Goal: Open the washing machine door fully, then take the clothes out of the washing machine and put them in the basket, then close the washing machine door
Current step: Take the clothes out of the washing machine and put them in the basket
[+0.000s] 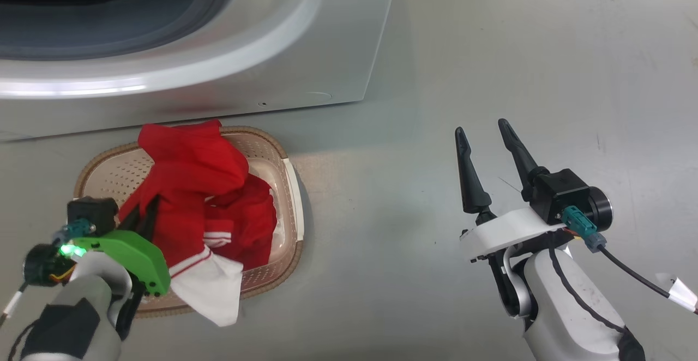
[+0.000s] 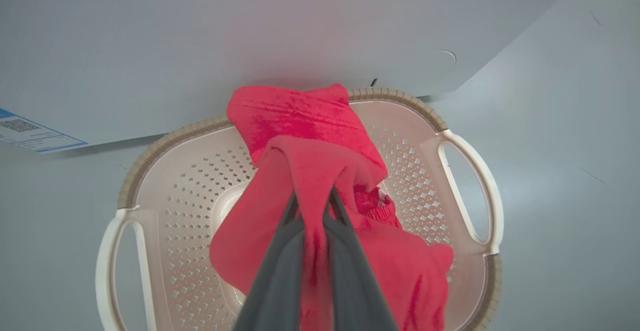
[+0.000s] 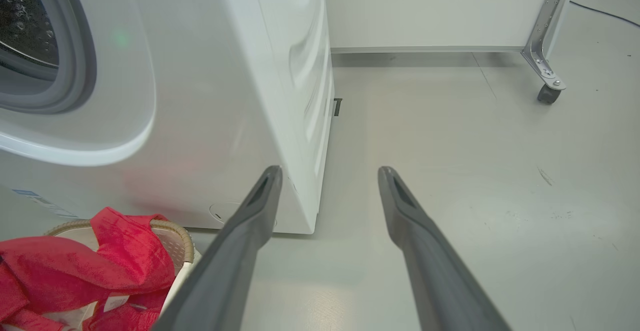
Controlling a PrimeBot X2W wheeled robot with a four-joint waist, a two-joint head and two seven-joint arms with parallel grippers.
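Left wrist view: left gripper (image 2: pixel 314 196) clamped on clothes (image 2: pixel 300 121); garment hangs straight below it into basket (image 2: pixel 400 98), one fold over far rim. Right gripper (image 1: pixel 480 126) spread, empty, well apart rightward.

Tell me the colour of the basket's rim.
Brown, with a woven look. The basket shows its rim best in the left wrist view.

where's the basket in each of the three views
Head view: basket at lower left, in front of the washing machine.
Left wrist view: basket at centre, seen from above.
Right wrist view: basket at bottom left corner.
Shared landmark: the red clothes draped over its rim.
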